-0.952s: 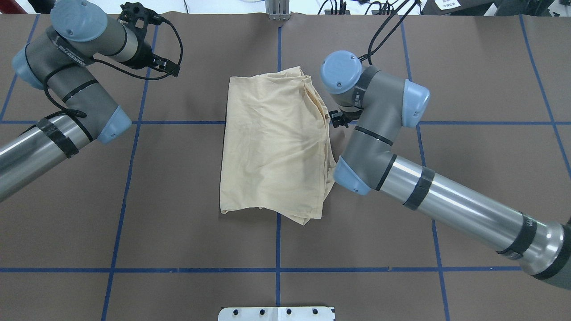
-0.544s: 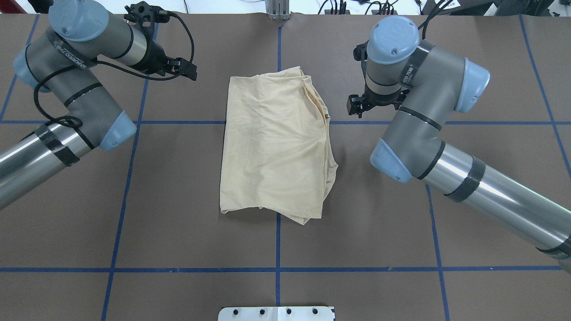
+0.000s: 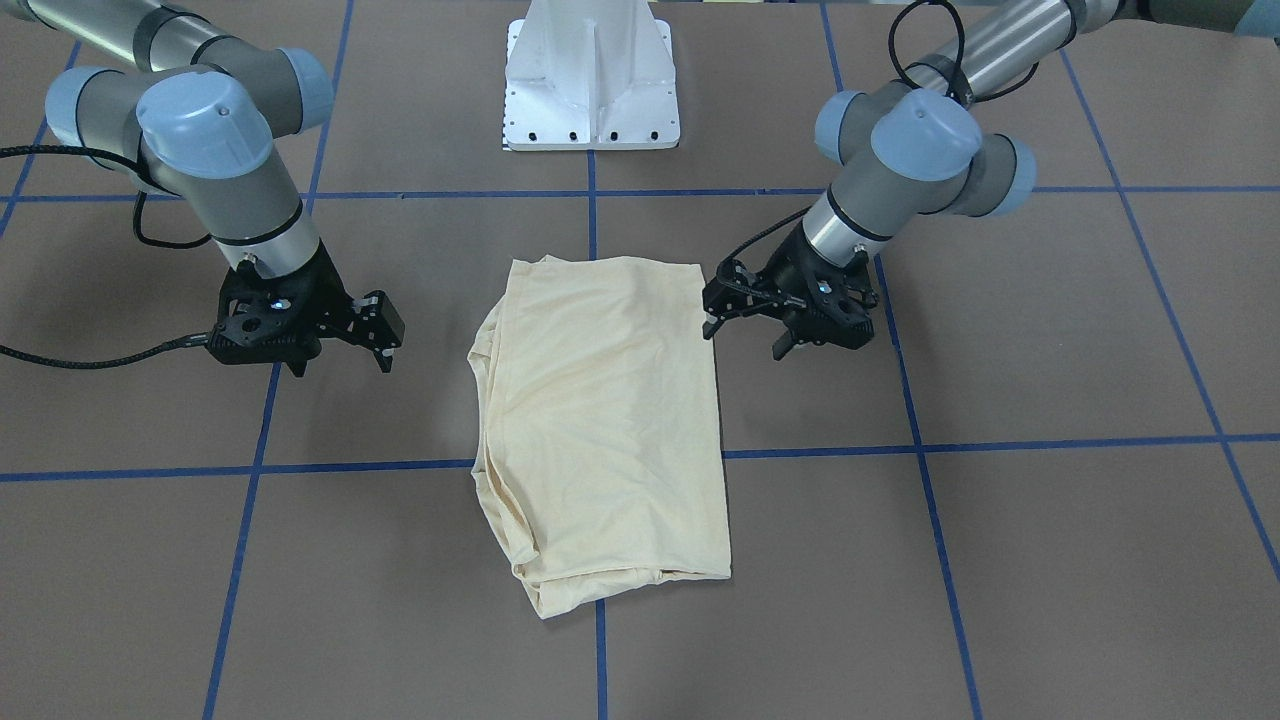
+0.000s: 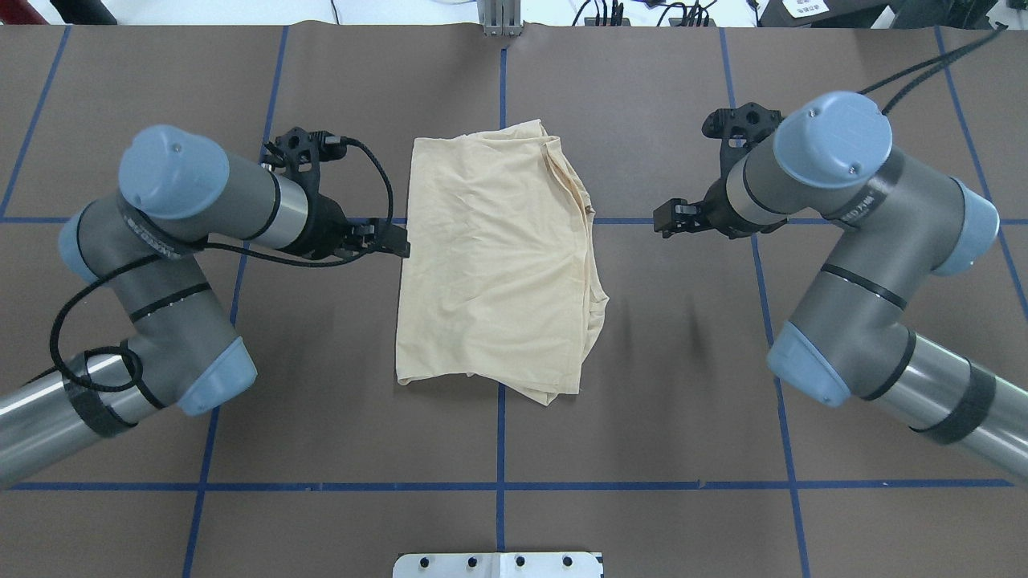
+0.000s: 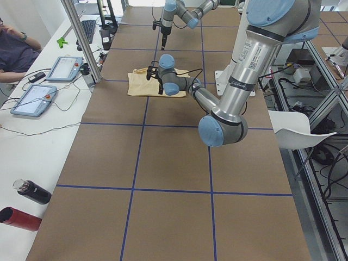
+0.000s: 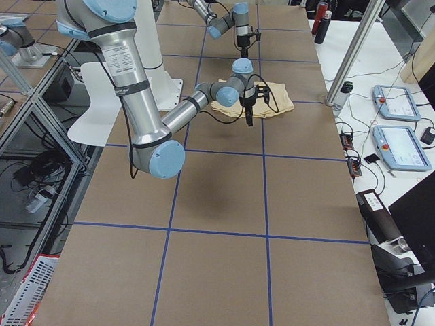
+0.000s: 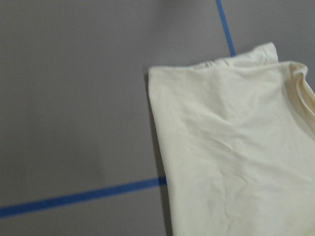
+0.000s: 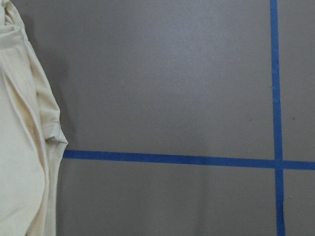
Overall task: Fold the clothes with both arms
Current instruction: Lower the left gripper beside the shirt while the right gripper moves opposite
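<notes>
Left gripper (image 4: 389,241): jaws spread and empty, low at the T-shirt's left edge, about a third of the way down from its far end; whether a fingertip touches the cloth I cannot tell.
T-shirt (image 4: 498,257): lies flat at the middle of the table (image 4: 321,401), across the blue tape line (image 4: 499,441), folded into a tall rectangle of several layers. No sleeves or print show.
T-shirt, right edge: layers bunch there, and an under layer sticks out at the near right corner.
Right gripper (image 4: 668,219): jaws parted, holding nothing, well apart from the right edge, over bare table.
Done: the lengthwise folds look made, sleeves apparently tucked inside.
Left: probably a cross fold to halve the length, plus squaring up the ragged right side.
</notes>
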Robot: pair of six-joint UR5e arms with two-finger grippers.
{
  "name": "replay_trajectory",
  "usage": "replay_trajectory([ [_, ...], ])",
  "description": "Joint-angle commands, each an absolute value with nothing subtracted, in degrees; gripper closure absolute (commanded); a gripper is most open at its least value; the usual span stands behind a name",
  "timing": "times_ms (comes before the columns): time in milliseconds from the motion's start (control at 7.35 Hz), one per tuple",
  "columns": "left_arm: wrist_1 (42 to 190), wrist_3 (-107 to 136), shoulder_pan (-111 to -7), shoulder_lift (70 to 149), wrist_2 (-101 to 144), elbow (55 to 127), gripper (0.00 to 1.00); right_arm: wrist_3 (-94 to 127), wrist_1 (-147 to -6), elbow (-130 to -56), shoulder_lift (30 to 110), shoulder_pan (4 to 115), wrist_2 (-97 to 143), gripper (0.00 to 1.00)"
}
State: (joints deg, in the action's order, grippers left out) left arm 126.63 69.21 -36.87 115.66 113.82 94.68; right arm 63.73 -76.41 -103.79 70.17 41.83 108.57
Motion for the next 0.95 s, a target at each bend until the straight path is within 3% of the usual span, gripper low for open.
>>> replay_trajectory([
  [0,126.56,77.13,-28.51,112.77,106.21,96.77,0.0,71.52,-71.02,-106.69,74.09,39.82,108.02,0.01],
  [136,125.69,77.34,-27.08,112.59,105.04,96.77,0.07,71.63,-71.02,-107.05,74.18,39.55,107.93,0.01],
  [544,122.78,77.52,-26.19,113.12,105.73,97.03,0.49,71.63,-71.02,-107.05,74.09,39.2,107.93,0.0],
  [680,122.78,77.61,-25.76,113.12,106.25,97.03,0.58,71.63,-71.02,-107.05,74.09,39.2,107.93,0.0],
  [816,122.78,77.61,-25.75,113.12,107.04,97.03,0.58,71.54,-71.02,-107.05,74.09,39.11,107.93,0.0],
])
